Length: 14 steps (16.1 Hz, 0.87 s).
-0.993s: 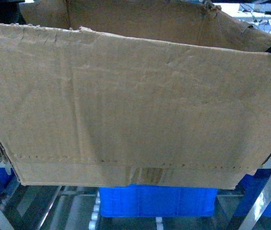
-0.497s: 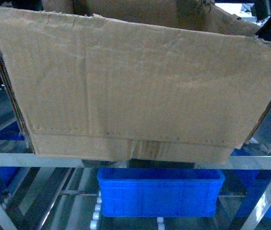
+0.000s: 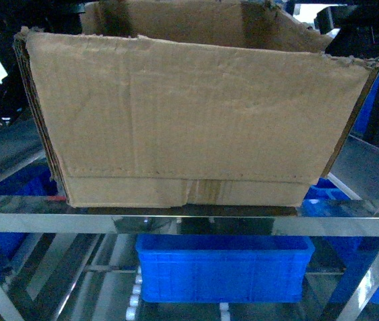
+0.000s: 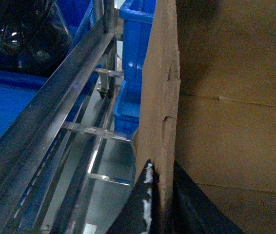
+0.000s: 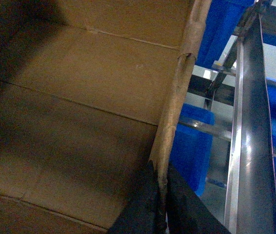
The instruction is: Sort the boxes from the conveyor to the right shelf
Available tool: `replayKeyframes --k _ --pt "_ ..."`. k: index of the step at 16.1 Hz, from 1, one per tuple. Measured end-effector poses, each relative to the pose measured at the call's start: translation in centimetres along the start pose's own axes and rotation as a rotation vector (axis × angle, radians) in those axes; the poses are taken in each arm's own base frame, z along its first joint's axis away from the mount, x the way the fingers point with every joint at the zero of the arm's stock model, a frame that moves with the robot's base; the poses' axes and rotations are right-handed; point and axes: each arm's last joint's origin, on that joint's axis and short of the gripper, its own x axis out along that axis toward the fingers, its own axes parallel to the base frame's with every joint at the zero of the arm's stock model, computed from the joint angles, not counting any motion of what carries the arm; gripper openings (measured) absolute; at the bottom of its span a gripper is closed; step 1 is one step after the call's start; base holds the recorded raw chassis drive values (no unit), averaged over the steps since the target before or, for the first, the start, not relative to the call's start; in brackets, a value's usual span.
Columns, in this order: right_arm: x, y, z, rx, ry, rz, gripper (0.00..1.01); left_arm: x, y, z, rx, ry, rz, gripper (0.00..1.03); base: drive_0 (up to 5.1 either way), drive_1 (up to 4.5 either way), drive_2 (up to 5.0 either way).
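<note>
Brown cardboard carton (image 3: 189, 120) sat on the steel shelf (image 3: 176, 224) board, base at the front edge, open top with ragged rim. Left end effector (image 4: 160, 204) was pinched shut on the carton's left wall, one finger each side. Right end effector (image 5: 161, 204) was likewise clamped on the right wall edge. Blue bin (image 3: 223, 267) sat on the level below.

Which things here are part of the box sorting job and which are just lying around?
Part of the job:
- cardboard box
- steel shelf under it
- left gripper and right gripper, fingers pinching the box walls

Just there:
- blue bin on the lower level
</note>
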Motion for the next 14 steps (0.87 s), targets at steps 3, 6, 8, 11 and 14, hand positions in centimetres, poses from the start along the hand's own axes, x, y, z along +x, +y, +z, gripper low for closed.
replayKeyframes --k 3,6,8,11,14 --pt "-0.2 -0.2 0.3 -0.023 -0.019 0.002 0.35 0.0 0.4 0.4 -0.011 -0.026 0.029 0.4 0.0 0.0 0.0" --pt "-0.3 -0.4 0.5 -0.025 -0.027 -0.004 0.66 0.1 0.6 0.5 -0.014 -0.027 0.038 0.71 0.0 0.0 0.0" --pt "-0.3 -0.4 0.6 -0.026 -0.037 0.006 1.0 0.1 0.5 0.5 -0.013 -0.028 0.034 1.0 0.0 0.0 0.0" --pt "-1.3 -0.2 0.9 -0.035 -0.092 0.034 0.98 -1.6 1.3 1.3 -0.057 -0.078 0.03 0.98 0.0 0.0 0.0" --pt "-3.2 0.3 0.6 0.001 -0.091 0.057 0.98 -3.8 2.5 1.3 -0.123 -0.059 0.043 0.98 0.0 0.0 0.0"
